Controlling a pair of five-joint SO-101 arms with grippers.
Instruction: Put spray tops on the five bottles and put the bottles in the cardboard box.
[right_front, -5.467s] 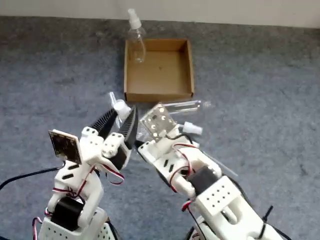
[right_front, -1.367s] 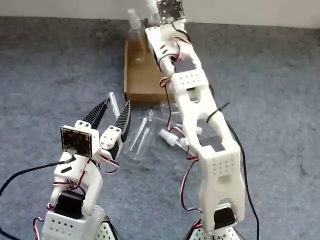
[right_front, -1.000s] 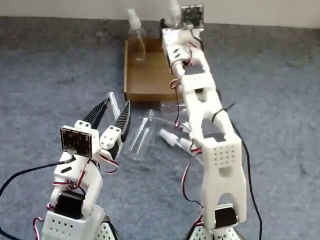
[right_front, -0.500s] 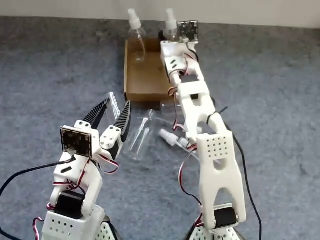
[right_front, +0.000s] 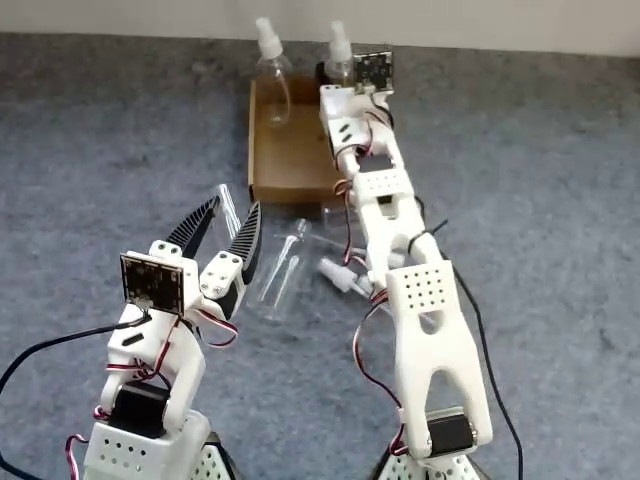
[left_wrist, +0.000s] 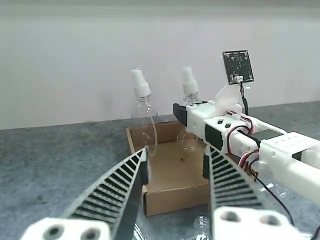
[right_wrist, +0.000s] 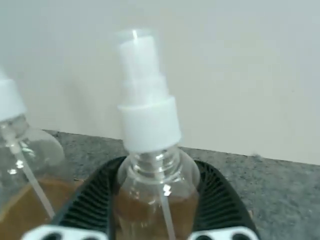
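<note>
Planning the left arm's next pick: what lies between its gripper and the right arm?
In the high view, a clear uncapped bottle and loose spray tops lie between the left gripper and the right arm.

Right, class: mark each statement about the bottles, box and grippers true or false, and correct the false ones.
1. The bottle in the right gripper has a spray top. True.
2. The left gripper holds a bottle. False: it is open and empty.
3. A second capped bottle stands upright in a corner of the box. True.
4. Every bottle is in the box. False: a loose bottle lies on the carpet between the arms.
</note>
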